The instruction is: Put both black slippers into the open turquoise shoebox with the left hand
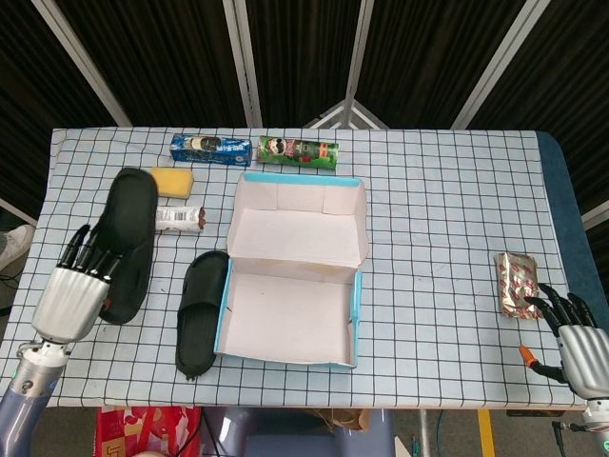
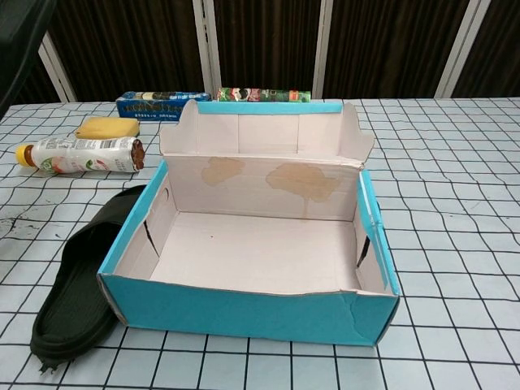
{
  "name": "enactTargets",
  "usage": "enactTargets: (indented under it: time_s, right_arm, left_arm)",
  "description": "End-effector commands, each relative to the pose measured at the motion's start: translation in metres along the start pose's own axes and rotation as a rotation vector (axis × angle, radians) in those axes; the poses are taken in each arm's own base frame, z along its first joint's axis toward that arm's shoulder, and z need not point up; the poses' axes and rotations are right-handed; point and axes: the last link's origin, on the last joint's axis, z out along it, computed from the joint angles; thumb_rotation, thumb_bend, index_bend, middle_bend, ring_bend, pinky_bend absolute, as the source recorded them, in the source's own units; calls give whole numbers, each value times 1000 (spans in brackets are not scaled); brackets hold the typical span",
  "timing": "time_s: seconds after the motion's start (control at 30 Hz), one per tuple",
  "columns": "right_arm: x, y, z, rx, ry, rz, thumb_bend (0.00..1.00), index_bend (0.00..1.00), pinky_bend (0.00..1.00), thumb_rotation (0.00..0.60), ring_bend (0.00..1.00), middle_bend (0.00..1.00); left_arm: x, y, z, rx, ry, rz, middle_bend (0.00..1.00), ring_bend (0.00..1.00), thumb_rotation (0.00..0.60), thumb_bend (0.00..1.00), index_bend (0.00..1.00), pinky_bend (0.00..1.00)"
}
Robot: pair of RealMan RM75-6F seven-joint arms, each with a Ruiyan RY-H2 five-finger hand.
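**Stock of table: one slipper lifted, one on the cloth, box empty**

- Checked table [image 1: 447, 219]: bears all items below.
- Turquoise shoebox [image 1: 357, 314]: open, lid folded back toward the far edge, interior empty, centre of table.
- Held slipper [image 1: 128, 224]: clasped from the left side in the left hand [image 1: 71, 295], raised above the table's left side and well apart from the box. Long axis runs roughly near-to-far, the upper end tilted slightly toward the box. In the chest view only a dark corner shows at top left.
- Second slipper [image 1: 200, 309]: flat on the cloth, just beside the box's left wall, long axis parallel to that wall, its near end by the box's front corner.
- Right hand [image 1: 582, 343]: held still above the table's near right corner, fingers spread, holding nothing.
- Lesser items: bottle [image 2: 81, 154], partly hidden under the held slipper in the head view; green can [image 1: 300, 150]; blue packet [image 1: 209, 148]; yellow sponge [image 1: 176, 181]; foil packet [image 1: 517, 284].

Risks, as judged:
- The slipper is long and fairly stiff; held at one end it may tilt or slip out during carriage.
- Crossing to the box, it may catch the left wall or nudge the box.
- Laid crosswise, it could crowd out the second slipper.
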Motion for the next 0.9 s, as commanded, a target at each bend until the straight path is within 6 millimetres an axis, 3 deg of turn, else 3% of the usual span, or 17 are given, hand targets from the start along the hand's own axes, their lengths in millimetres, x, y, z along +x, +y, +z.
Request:
enactTargets:
  time_s: [0.03, 0.23, 0.33, 0.37, 0.4, 0.9]
  right_arm:
    - [0, 0, 0, -1, -2, -2, 306, 212, 67, 600, 158, 102]
    - [-1, 1, 0, -4, -5, -3, 307, 212, 67, 600, 158, 102]
    - [-1, 1, 0, -6, -5, -3, 306, 212, 65, 600, 158, 102]
    - [-2, 1, 1, -5, -9, -4, 306, 212, 63, 600, 158, 102]
    - [-2, 0, 1, -5, -10, -5, 306, 212, 61, 600, 158, 102]
    - [-4, 2, 4, -21, -18, -13, 307, 212, 61, 600, 158, 102]
  left_arm:
    - [35, 23, 52, -267, 170, 159, 504, 123, 600, 337, 502, 155]
    - [43, 60, 86, -620, 325, 403, 508, 123, 600, 356, 502, 155]
    - [39, 74, 93, -786, 350, 501, 510, 123, 600, 367, 502, 155]
    - [31, 83, 97, -918, 386, 631, 511, 123, 600, 367, 502, 155]
    - [29, 86, 102, -958, 390, 654, 511, 123, 600, 367, 502, 155]
    - [-9, 122, 134, -1103, 416, 617, 512, 123, 600, 372, 502, 168]
